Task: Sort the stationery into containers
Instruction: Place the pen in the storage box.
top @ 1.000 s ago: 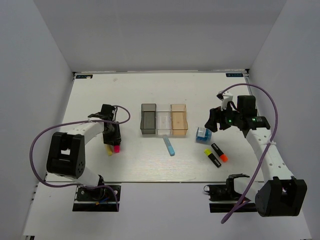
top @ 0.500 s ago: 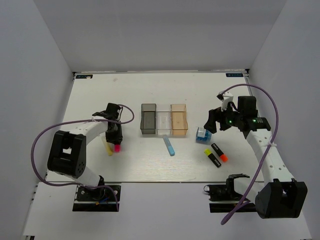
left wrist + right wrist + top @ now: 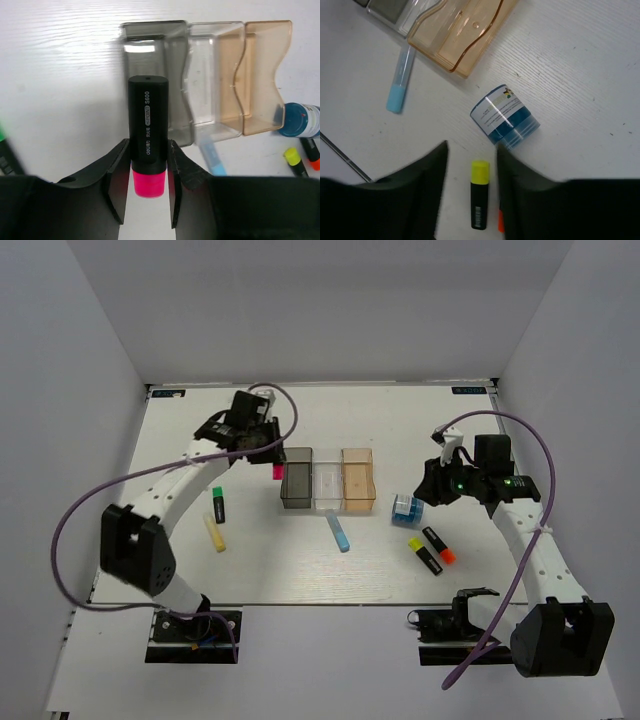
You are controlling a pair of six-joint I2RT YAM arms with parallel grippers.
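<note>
Left fingers (image 3: 117, 185) clamping pink highlighter (image 3: 146, 125), grey bin (image 3: 176, 90) beyond

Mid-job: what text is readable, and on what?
"S600": on the black barrel of the pink highlighter, held by the left end effector.
"deli": same barrel, nearer the pink end; print between too small.
Label on the blue cylinder: too small to read.
Print on the yellow highlighter: blurred.
Corner stickers on the table: unreadable.

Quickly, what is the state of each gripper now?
Left gripper: closed on the pink highlighter.
Right gripper: open, holding nothing.
</note>
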